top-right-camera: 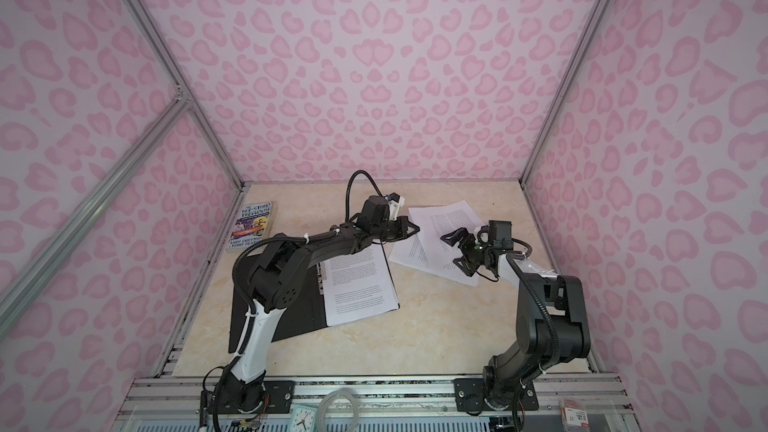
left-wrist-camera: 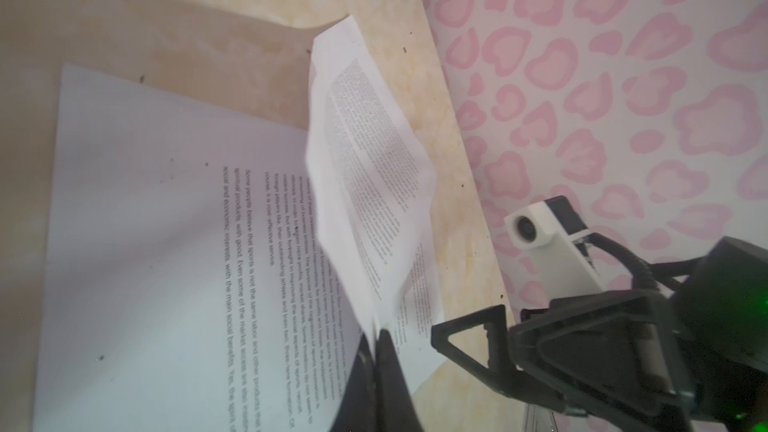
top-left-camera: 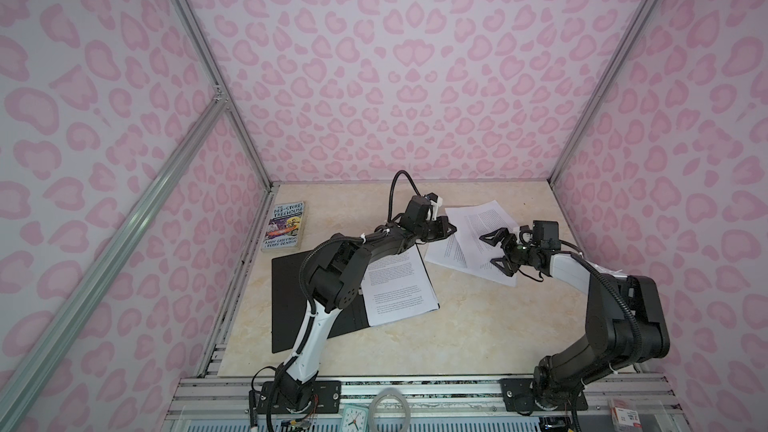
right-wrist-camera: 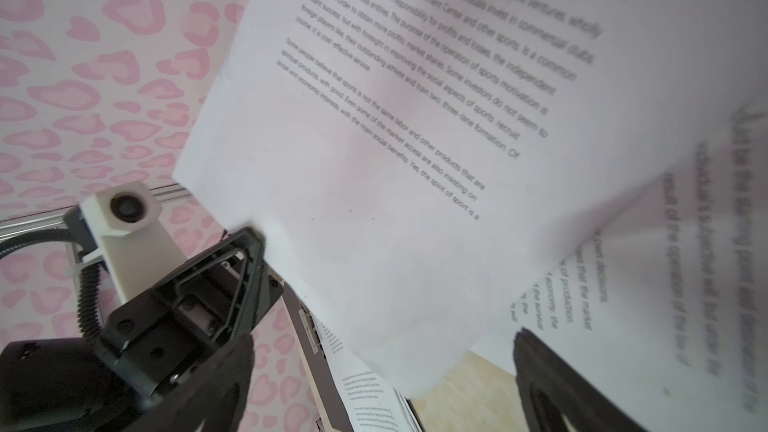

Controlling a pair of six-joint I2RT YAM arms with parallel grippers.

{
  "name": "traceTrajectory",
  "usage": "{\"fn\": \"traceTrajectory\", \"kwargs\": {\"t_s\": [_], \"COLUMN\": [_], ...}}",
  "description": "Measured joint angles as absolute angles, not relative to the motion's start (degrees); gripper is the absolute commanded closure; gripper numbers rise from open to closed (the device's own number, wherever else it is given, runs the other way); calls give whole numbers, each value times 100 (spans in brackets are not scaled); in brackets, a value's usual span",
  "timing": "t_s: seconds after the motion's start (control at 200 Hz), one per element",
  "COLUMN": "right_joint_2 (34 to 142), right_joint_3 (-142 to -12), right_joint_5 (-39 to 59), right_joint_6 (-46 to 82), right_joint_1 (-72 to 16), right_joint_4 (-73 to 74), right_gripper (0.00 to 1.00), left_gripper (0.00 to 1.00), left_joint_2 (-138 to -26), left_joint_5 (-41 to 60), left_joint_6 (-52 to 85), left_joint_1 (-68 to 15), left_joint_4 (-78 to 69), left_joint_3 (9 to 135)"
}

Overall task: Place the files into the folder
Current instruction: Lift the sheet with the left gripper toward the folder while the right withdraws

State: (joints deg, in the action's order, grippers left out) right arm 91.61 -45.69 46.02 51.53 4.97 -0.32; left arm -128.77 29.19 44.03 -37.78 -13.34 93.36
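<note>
Marble tabletop (top-left-camera: pixel 478 338), files (top-left-camera: pixel 473 218), "143-Storey Treehouse" book (top-left-camera: pixel 285 226)

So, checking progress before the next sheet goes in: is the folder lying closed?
No, in a top view the folder lies open, black inside up, with a printed sheet on it.

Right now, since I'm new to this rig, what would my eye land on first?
The left gripper, shut on one printed sheet, holds its corner up at back centre. Facing it, the right gripper hangs open over loose sheets. Left of them, the black folder lies open, pages already inside.
</note>
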Motion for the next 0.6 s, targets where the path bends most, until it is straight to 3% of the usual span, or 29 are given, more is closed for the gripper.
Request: {"fn": "traceTrajectory", "kwargs": {"t_s": [0.355,0.6], "right_joint_2": [9161,9161], "right_joint_3": [-4587,-4871], "right_joint_5": [4571,4523], "right_joint_6": [5142,5137], "right_joint_1": [456,185], "right_joint_4": [-75,-174], "right_gripper": [3,3], "left_gripper": [96,96], "left_joint_2": [-11375,-8630], "left_joint_5": [2939,2206], "left_joint_6": [4335,4187], "left_joint_1": [-3776,-3693], "left_joint_4": [-1264,-733], "left_joint_3": [9201,8820]}}
